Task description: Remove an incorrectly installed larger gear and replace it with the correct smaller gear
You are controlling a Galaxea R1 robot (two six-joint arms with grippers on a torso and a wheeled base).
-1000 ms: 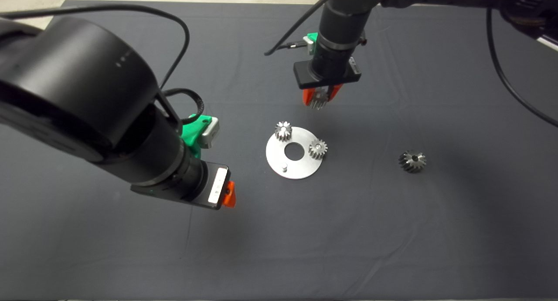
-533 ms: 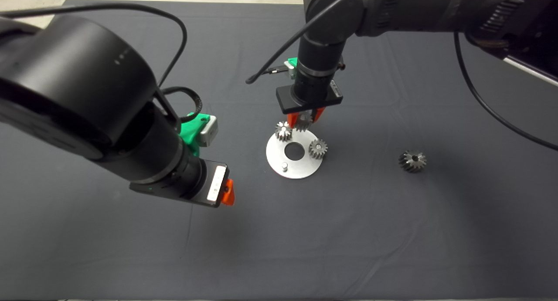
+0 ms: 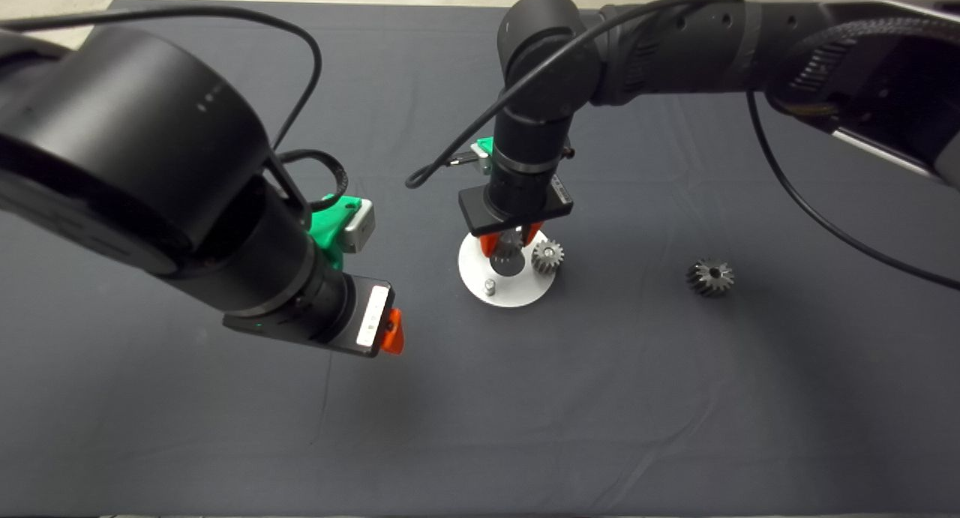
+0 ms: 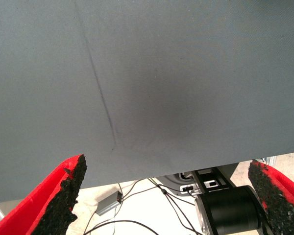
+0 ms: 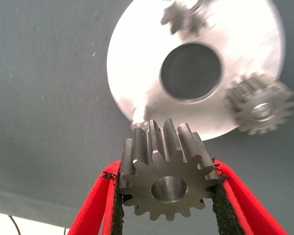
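My right gripper (image 3: 508, 241) hangs over the round silver plate (image 3: 517, 297), shut on a smaller gear (image 5: 166, 183) held upright between its pads. In the right wrist view the plate (image 5: 137, 63) lies below that gear, with a second smaller gear (image 5: 259, 110) and a third (image 5: 186, 17) seated on it. In the head view only one seated gear (image 3: 547, 256) and a bare peg (image 3: 489, 285) show; the gripper hides the other gear. The larger gear (image 3: 709, 276), dark and tapered, lies on the mat to the right. My left gripper (image 3: 390, 330) hovers left of the plate, open and empty.
The left wrist view shows bare mat (image 4: 147, 73) with a crease, and beyond its edge the floor with cables and a black cylinder (image 4: 230, 210). The plate has a large centre hole (image 5: 191, 71).
My right arm has carried the smaller gear forward and down, from behind the plate to right over it. The left arm has not moved.
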